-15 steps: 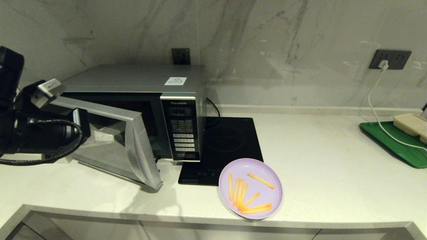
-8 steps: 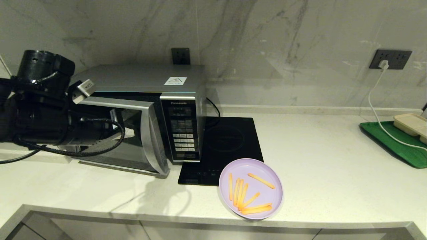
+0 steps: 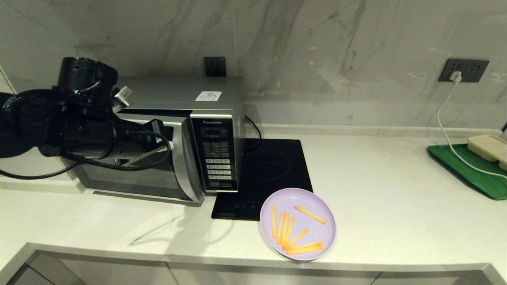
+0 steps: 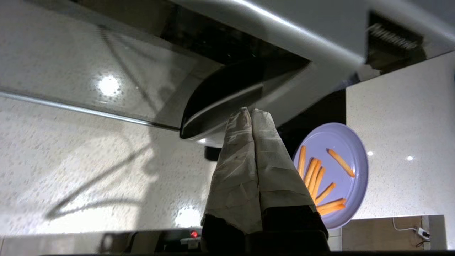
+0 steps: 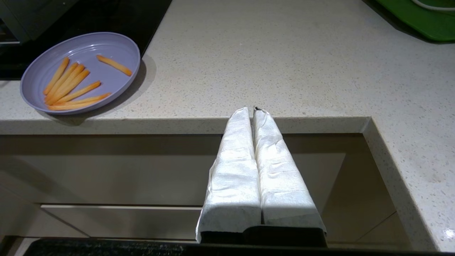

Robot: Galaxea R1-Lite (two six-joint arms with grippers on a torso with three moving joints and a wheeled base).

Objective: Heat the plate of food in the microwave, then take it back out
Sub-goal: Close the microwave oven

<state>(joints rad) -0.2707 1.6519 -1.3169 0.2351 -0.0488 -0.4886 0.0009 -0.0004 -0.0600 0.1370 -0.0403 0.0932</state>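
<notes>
The silver microwave [image 3: 178, 95] stands at the back left of the counter, its dark glass door almost flat against the body. My left gripper [image 3: 168, 143] is shut and empty, its wrapped tips [image 4: 251, 113] pressed on the door by the curved handle strip [image 4: 227, 96]. The lilac plate of fries [image 3: 297, 223] sits outside the microwave, near the counter's front edge and partly on the cooktop corner. It also shows in both wrist views, as the plate [image 4: 330, 174] and the plate [image 5: 80, 73]. My right gripper [image 5: 253, 110] is shut and empty, parked above and just out past the counter's front edge, out of the head view.
A flat black induction cooktop [image 3: 273, 170] lies right of the microwave. At the far right a green tray [image 3: 471, 170] carries a beige rectangular tray [image 3: 489, 148], with a white cable [image 3: 447, 130] running to a wall socket. Bare counter [image 3: 388, 198] lies between.
My left arm has swung right and pushed the microwave door from wide open to almost closed. The plate has not moved.
</notes>
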